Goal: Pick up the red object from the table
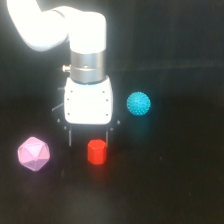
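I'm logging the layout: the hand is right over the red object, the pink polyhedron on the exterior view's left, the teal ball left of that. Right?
Not quite. In the exterior view the teal ball sits to the right of the hand and red object, not left of the pink polyhedron.

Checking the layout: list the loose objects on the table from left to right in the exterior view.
pink polyhedron → red object → teal ball
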